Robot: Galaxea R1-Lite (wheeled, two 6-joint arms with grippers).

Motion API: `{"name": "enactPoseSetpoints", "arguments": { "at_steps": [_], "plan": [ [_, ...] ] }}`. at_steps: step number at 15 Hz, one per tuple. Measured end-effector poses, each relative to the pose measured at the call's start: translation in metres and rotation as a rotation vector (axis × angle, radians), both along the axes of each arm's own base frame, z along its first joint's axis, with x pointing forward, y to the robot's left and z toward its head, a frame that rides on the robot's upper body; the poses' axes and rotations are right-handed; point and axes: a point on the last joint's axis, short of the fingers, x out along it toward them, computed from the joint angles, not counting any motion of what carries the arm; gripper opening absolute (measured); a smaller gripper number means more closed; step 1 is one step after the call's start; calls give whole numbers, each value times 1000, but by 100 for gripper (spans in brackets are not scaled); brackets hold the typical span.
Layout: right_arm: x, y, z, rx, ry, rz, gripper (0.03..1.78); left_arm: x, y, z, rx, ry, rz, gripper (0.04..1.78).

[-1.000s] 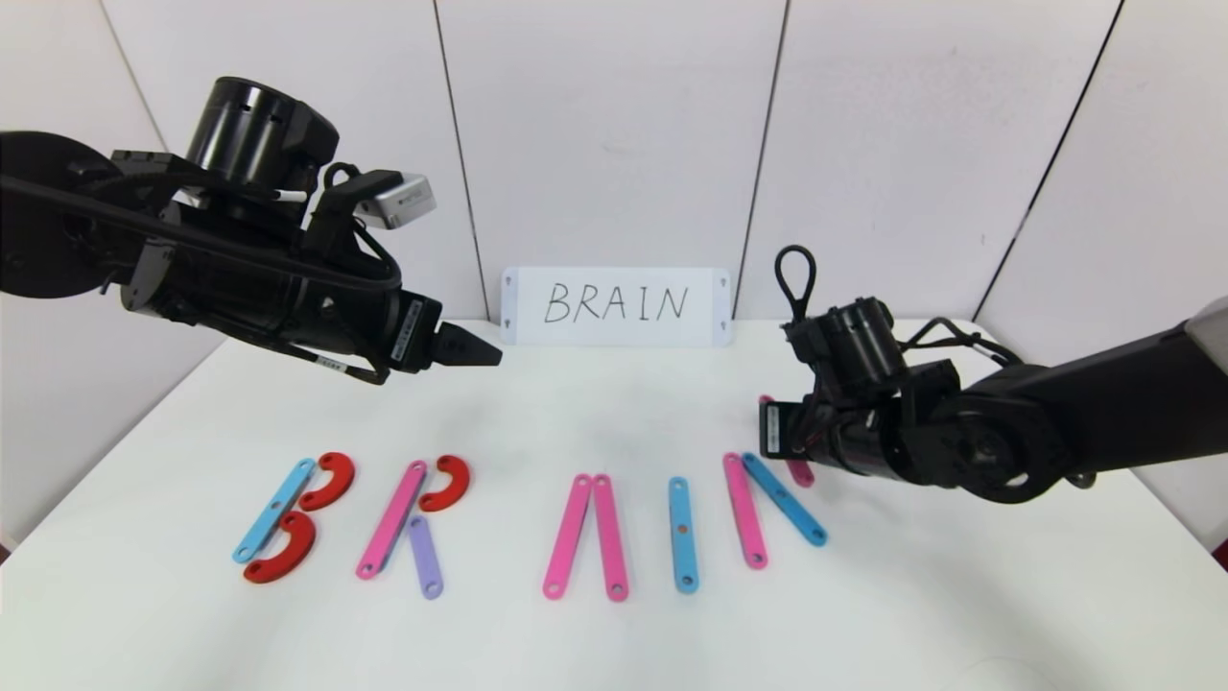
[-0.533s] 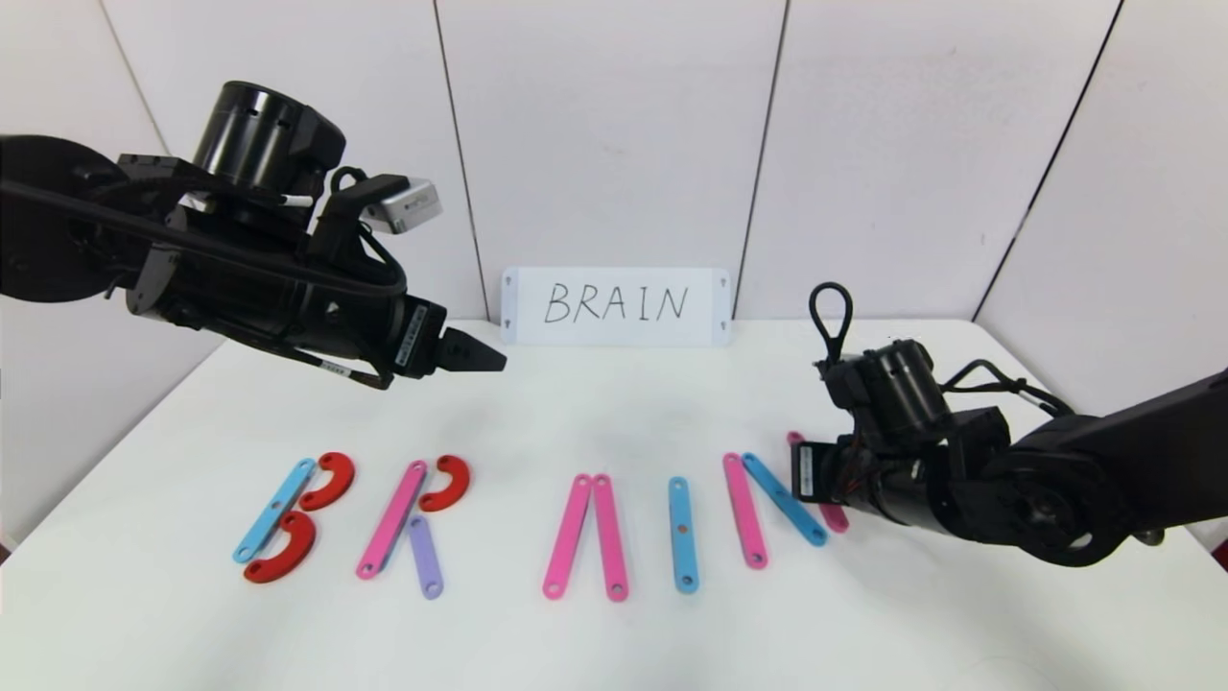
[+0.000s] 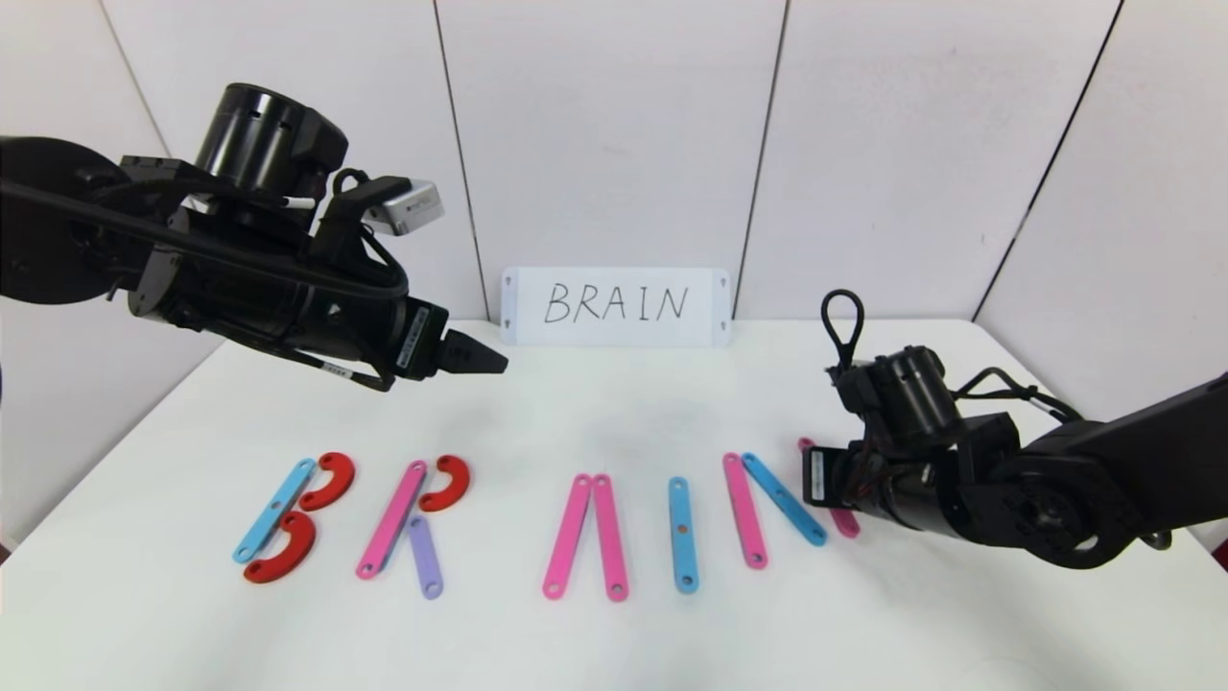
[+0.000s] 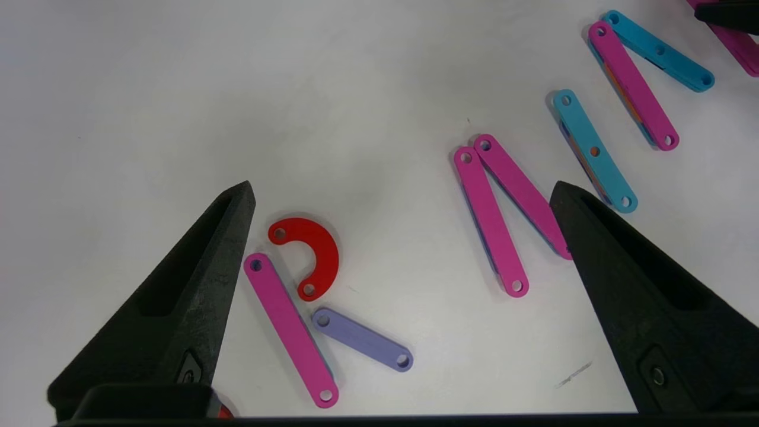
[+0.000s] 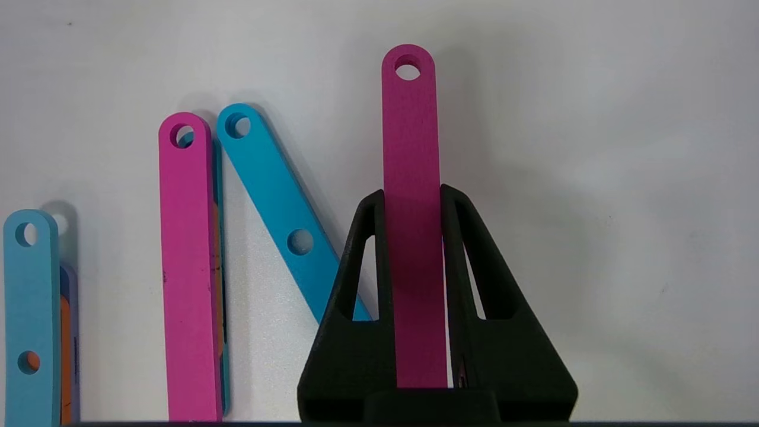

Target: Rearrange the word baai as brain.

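My right claw [image 5: 413,237] is clamped on a pink bar [image 5: 411,178], low over the worktop [image 3: 614,403] at the right end of the row, just beside the blue diagonal [image 3: 784,499] and pink upright [image 3: 744,511] of the N. I judge this bar to be the N's last stroke, not yet set down. B [image 3: 288,518], R [image 3: 413,523], A [image 3: 587,537] and I [image 3: 680,535] look finished, matching the card [image 3: 615,306]. My left claw [image 3: 475,355] hangs parked above the R, jaws spread wide, empty.
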Motion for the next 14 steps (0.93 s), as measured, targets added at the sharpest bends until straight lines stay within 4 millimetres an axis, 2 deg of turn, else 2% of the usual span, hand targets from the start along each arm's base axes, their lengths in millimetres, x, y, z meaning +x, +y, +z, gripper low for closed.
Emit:
{"name": "enactPoseSetpoints", "arguments": {
  "at_steps": [3, 5, 10, 12, 14],
  "plan": [
    [2, 0, -4, -4, 9, -4, 36, 0, -1, -1, 2, 2, -2, 174],
    [3, -1, -6, -6, 16, -7, 54, 0, -1, -1, 2, 3, -2, 174],
    [4, 0, -7, -8, 18, -8, 135, -1, -1, -1, 3, 4, -3, 174],
    [4, -1, -5, -5, 12, -10, 157, -1, -2, -1, 2, 4, -5, 174],
    [5, -2, 0, -2, -3, -11, 170, -1, -2, -1, 2, 4, -6, 174]
  ]
}}
